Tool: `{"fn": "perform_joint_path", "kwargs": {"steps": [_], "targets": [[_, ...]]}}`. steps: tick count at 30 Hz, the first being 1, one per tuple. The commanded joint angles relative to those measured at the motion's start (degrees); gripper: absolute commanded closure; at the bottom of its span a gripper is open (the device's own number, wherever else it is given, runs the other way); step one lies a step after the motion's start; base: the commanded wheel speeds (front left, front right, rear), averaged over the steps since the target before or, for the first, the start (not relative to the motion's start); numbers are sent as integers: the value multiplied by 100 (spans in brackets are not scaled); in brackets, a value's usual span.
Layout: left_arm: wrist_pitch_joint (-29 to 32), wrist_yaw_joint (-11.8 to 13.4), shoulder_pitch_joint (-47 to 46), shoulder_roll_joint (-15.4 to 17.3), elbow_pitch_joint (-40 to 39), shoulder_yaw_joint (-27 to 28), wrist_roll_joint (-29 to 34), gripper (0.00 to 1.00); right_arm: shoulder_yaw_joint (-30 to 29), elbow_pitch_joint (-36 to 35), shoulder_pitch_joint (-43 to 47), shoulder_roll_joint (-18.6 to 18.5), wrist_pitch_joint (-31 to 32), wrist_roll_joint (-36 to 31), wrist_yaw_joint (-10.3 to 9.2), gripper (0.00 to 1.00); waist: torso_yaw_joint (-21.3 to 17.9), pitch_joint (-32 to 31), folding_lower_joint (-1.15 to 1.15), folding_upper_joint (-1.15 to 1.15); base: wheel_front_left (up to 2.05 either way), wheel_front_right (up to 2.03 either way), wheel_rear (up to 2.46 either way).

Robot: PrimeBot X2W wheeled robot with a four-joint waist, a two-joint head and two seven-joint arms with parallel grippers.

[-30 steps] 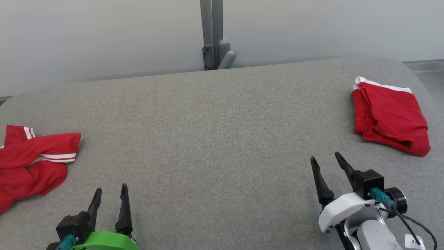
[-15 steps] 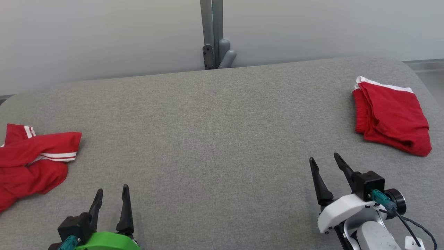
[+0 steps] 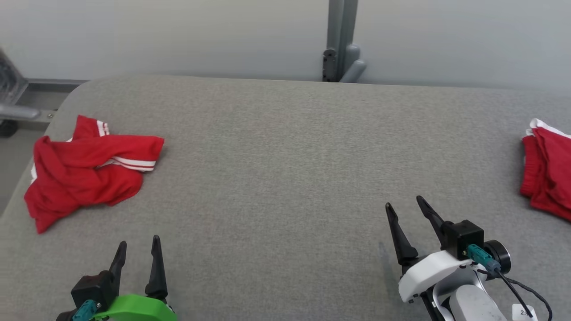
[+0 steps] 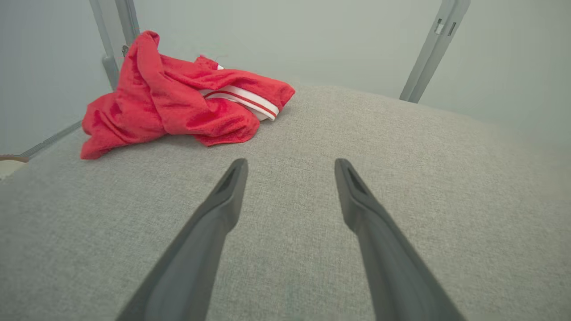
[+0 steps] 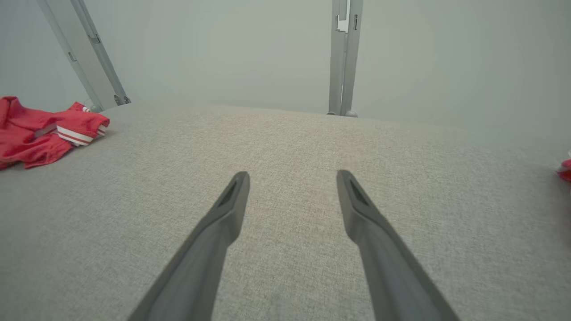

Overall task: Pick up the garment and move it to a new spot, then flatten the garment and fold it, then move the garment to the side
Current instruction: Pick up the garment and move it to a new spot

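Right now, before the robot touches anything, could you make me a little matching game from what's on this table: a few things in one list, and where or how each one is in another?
Things:
1. striped red garment
2. second red garment
3. left gripper
4. grey post

Place or state:
A. cut off by the head view's right edge
B. open and empty, lower left
C. bunched up, far left
D. standing upright at the back

Pairs: 1-C, 2-A, 3-B, 4-D
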Motion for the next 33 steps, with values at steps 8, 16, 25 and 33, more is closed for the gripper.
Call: {"fn": "perform_joint_path", "kwargs": {"steps": [8, 16, 25, 33], "targets": [[0, 85, 89, 23, 69, 211, -20, 0, 167, -2, -14, -17, -16, -17, -8, 0, 2009, 130, 0, 0, 0, 0, 0], [0, 168, 272, 17, -13, 436, -194, 0, 541, 172, -295, -30, -16, -55, -8, 0, 2428, 301, 0, 0, 0, 0, 0], [-1, 40, 20, 21, 199, 240, -560, 0, 435, 212, -381, -24, -16, -80, -8, 0, 2402, 408, 0, 0, 0, 0, 0], [0, -181, -949, 52, 747, 373, -515, 0, 304, 55, -586, -39, -16, -220, -8, 0, 1897, 934, 0, 0, 0, 0, 0]]}}
